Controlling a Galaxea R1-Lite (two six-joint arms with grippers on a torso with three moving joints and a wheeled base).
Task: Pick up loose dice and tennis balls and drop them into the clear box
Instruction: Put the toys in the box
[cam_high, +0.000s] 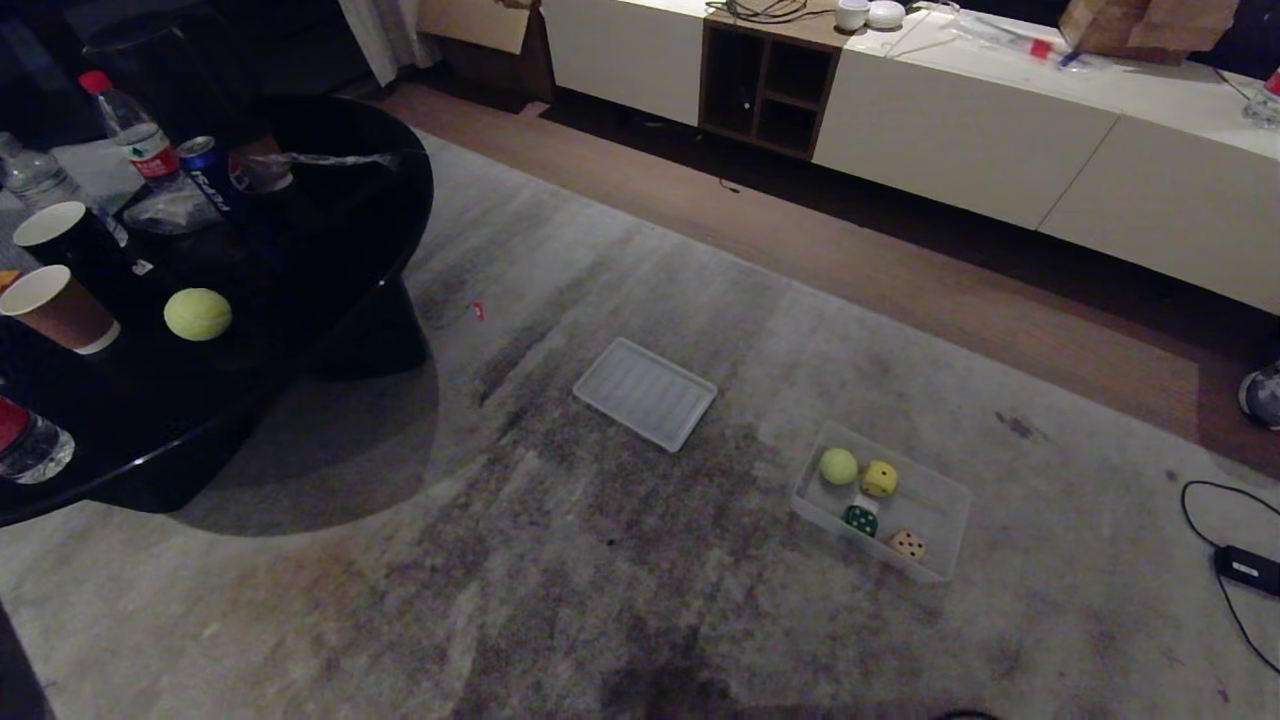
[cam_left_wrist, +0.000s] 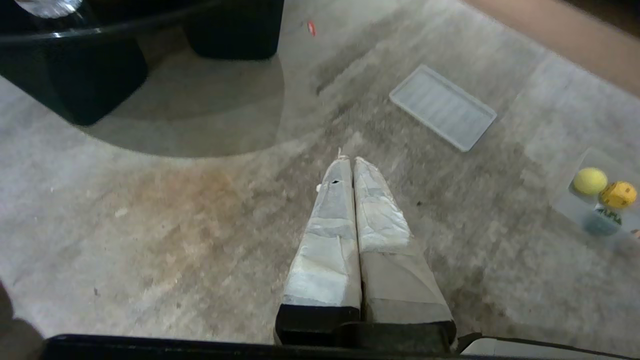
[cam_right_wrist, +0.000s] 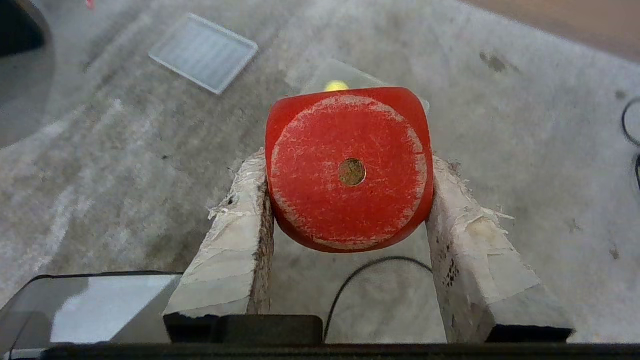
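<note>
Right wrist view alone shows our right gripper (cam_right_wrist: 350, 200) clamping the red die (cam_right_wrist: 348, 167), unseen from our head, while our left gripper (cam_left_wrist: 349, 162) hangs closed, empty.

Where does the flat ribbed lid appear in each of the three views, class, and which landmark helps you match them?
Head view: the ribbed lid lies on the carpet at centre, up-left of the clear box.
Left wrist view: lid upper right, beyond the left gripper.
Right wrist view: lid upper left.
Shared landmark: the box's tennis ball.
</note>
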